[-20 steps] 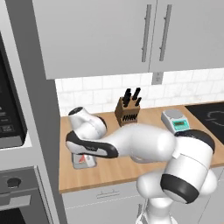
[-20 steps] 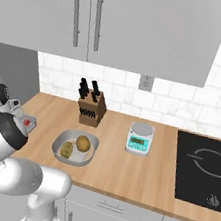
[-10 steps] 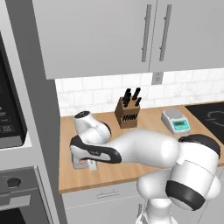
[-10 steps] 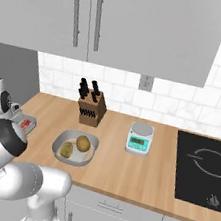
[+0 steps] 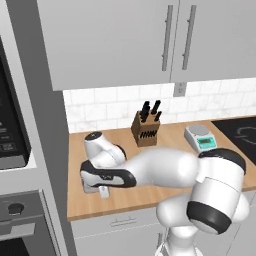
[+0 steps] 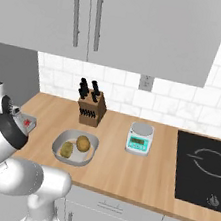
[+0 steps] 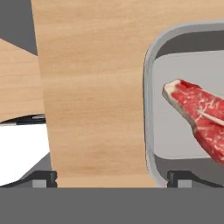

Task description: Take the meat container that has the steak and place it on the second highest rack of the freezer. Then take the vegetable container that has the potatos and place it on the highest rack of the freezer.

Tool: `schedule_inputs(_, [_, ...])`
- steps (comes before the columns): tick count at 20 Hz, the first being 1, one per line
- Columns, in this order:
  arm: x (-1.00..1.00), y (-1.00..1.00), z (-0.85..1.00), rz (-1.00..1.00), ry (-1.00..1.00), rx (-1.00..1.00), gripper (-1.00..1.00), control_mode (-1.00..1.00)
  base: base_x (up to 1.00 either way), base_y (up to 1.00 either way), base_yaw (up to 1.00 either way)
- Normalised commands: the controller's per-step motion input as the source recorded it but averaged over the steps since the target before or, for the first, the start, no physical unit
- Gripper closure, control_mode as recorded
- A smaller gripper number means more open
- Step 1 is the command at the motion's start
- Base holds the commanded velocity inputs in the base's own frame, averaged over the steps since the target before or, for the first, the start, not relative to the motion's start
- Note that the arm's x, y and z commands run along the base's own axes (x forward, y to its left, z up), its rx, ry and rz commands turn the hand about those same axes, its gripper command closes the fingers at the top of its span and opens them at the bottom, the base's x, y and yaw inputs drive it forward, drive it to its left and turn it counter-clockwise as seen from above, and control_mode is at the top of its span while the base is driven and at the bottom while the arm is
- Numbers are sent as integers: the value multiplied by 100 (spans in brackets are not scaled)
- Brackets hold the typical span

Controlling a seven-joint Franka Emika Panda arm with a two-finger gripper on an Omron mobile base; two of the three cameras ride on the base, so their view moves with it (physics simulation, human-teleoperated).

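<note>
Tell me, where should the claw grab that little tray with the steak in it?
Probably by the rim. The meat tray is shallow with a thin raised edge, and the steak lies flat inside, away from that edge. The open claw looks down with the rim between its fingertips, so coming straight down and pinching that wall seems best, without touching the meat.

The surface (image 6: 123,170) is pale wood with a straight grain and a dull, smooth finish. The meat tray (image 7: 151,109) looks like matt grey plastic, smooth at its rolled rim. The steak (image 7: 199,116) is wet-looking red flesh streaked with pale fat. The bowl (image 6: 75,147) has a soft grey metallic sheen, and the potatoes (image 6: 75,146) in it are rough and dull-skinned. The knife block (image 5: 146,131) is darker wood. The wall tiles (image 6: 184,106) look glazed and smooth. The hob (image 6: 204,168) is glossy black glass.
</note>
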Motion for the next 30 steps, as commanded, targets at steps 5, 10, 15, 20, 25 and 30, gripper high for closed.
schedule_inputs(5, [18,-1,-15,0,0,1,-100,-100,0,0,0])
schedule_inputs(10, [3,0,-31,0,-1,0,-100,-100,0,0,0])
schedule_inputs(15, [10,0,-1,0,0,0,-100,-100,0,0,0])
schedule_inputs(20, [18,0,0,0,0,0,-100,-100,0,0,0])
schedule_inputs(25, [4,0,-22,0,0,0,-100,-100,0,0,0])
schedule_inputs(30, [0,2,-35,0,0,0,-100,-100,0,0,0])
